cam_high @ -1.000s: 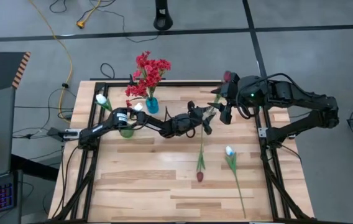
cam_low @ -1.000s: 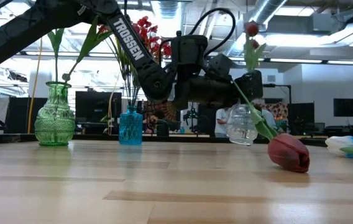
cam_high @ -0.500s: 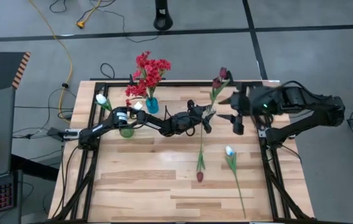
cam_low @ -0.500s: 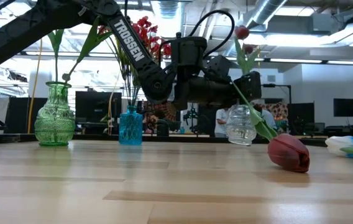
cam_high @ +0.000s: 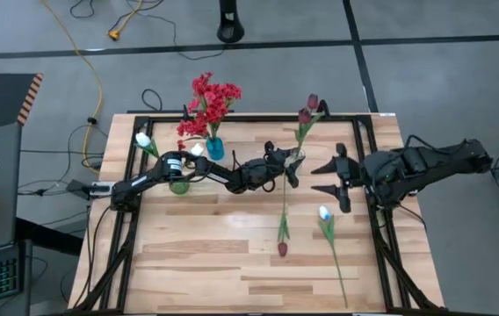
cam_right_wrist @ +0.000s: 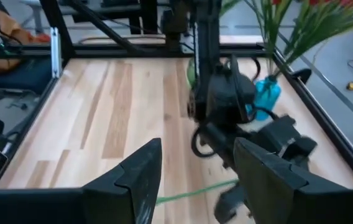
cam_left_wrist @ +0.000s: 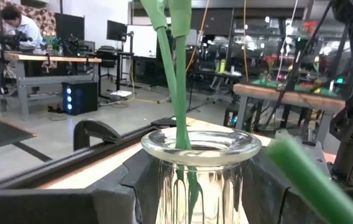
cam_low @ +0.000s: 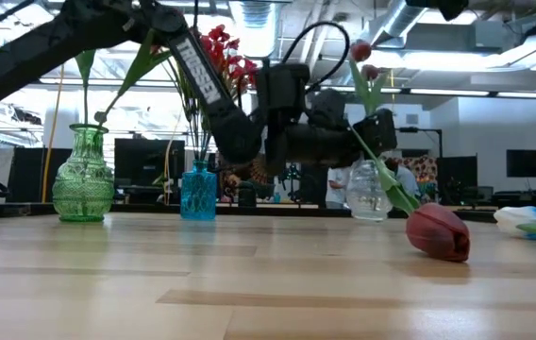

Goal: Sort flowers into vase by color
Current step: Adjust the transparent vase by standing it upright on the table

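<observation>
Two maroon tulips [cam_high: 307, 110] stand in a clear glass vase [cam_high: 296, 158] at the far middle of the table, their stems [cam_left_wrist: 178, 81] running down through its mouth. My left gripper [cam_high: 289, 167] reaches in from the left and is shut on that vase. Right of the vase, clear of it, my right gripper [cam_high: 327, 178] hangs open and empty. A third maroon tulip [cam_high: 282, 237] and a white tulip [cam_high: 325, 214] lie flat on the table. Red flowers [cam_high: 207, 101] stand in a blue vase [cam_high: 215, 149], and two white tulips [cam_high: 145, 140] in a green vase [cam_low: 84, 179]. My left gripper pinches the clear vase's neck [cam_left_wrist: 192, 180], just under the flared rim, between its two fingers [cam_left_wrist: 140, 193]. The fingers come in about level from the table's left, one on either side. The vase stands upright with its base on the table [cam_low: 367, 215].
A black frame [cam_high: 368, 132] runs round the table's far and side edges. The lying maroon tulip's blossom [cam_low: 438, 231] and the white one [cam_low: 518, 219] take up the near right. The near left of the wooden top [cam_high: 188, 263] is bare.
My right gripper has drawn back from the tulips above the clear vase toward the table's right and near edges, sinking and tipping as it went. The maroon blossoms have swung a little toward the left. The left arm and the vase have kept still.
</observation>
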